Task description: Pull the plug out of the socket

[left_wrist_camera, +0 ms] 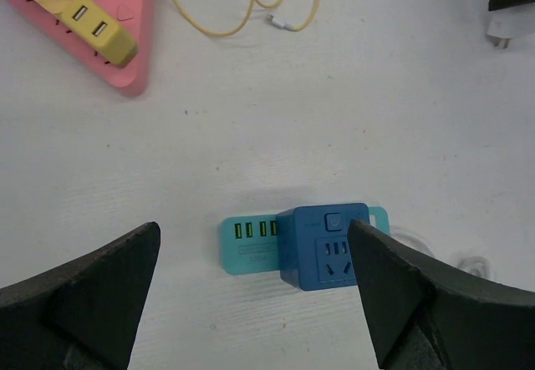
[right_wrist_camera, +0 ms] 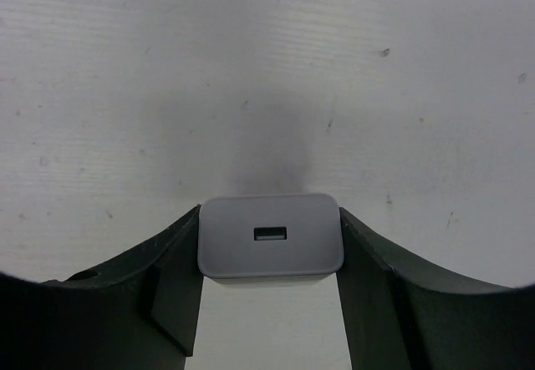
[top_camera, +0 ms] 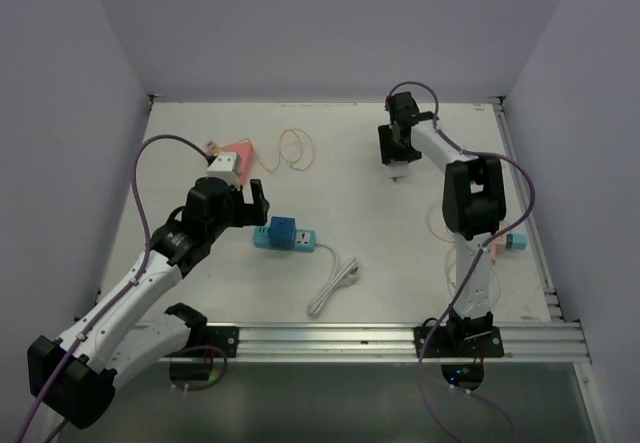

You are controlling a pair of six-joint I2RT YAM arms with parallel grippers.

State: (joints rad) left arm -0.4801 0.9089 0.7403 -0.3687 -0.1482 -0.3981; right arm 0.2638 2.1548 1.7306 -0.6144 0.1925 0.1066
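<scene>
The right gripper (top_camera: 397, 161) is narrowed onto the white plug (right_wrist_camera: 270, 247), its 2 fingers (right_wrist_camera: 171, 278) pressed against the plug's 2 short sides, with the USB port facing the wrist camera. It holds the plug over the far part of the table (top_camera: 200, 263), right of centre and well apart from the socket. Whether the prongs touch the surface cannot be told.

The teal socket strip (left_wrist_camera: 249, 245) lies flat near the middle of the table, a little toward the left edge, with a blue cube adapter (left_wrist_camera: 324, 246) on it and a white cord (top_camera: 335, 281) trailing toward the near edge.

The left gripper (top_camera: 250, 206) hangs spread wide just left of the strip, holding nothing; its right finger (left_wrist_camera: 393, 295) overlaps the cube's side in the wrist view.

A pink triangular tray (top_camera: 238, 153) and a yellow cable (top_camera: 293, 149) lie toward the far-left corner.
</scene>
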